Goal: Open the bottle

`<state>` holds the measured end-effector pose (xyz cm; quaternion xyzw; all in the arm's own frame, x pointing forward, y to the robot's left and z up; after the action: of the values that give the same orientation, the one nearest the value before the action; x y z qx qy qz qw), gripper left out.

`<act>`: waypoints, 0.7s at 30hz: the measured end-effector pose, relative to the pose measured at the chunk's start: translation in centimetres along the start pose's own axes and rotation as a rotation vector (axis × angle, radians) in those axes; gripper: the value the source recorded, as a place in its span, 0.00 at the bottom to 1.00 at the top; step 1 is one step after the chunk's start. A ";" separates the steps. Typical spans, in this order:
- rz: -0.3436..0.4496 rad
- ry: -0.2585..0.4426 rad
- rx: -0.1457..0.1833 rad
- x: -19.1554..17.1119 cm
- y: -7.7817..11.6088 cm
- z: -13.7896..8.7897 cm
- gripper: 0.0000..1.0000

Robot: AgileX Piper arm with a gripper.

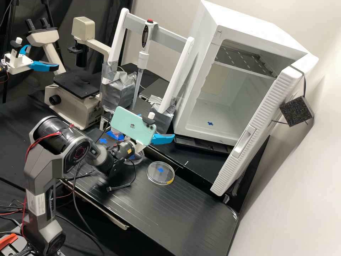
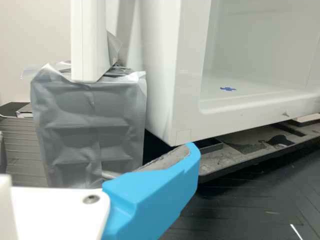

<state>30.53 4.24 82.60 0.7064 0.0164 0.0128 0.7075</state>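
White phone logo [image 1: 132, 126] on back of pale green phone [image 1: 119, 119], print-free otherwise as far as seen. Pale label [image 1: 36, 204] on upright link of grey arm [image 1: 37, 177]; lines too small to read. Ring mark [image 1: 79, 152] on arm's round joint, wording unreadable. Blue crosses as signs: one [image 1: 103, 140] on black tabletop [image 1: 199, 209]; one [image 1: 210, 123] on floor of white cabinet [image 1: 200, 42], near front edge; one [image 1: 160, 170] within outline of clear dish [image 1: 153, 177].
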 end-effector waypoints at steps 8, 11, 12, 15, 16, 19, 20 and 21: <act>0.000 0.000 0.000 0.0 0.0 0.0 1.00; 0.000 0.004 -0.002 -0.7 0.1 -0.1 1.00; 0.004 0.012 0.000 -1.3 0.2 -0.3 1.00; 0.023 0.059 -0.010 -2.8 0.5 -1.0 1.00; 0.034 0.083 -0.012 -3.4 0.6 -1.3 1.00; 0.060 0.155 -0.009 -5.0 0.5 -2.4 1.00; 0.059 0.177 -0.007 -5.5 0.3 -2.7 1.00; 0.060 0.199 -0.004 -5.9 0.1 -3.0 1.00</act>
<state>24.53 7.00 82.76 0.7003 0.0653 0.1041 0.7032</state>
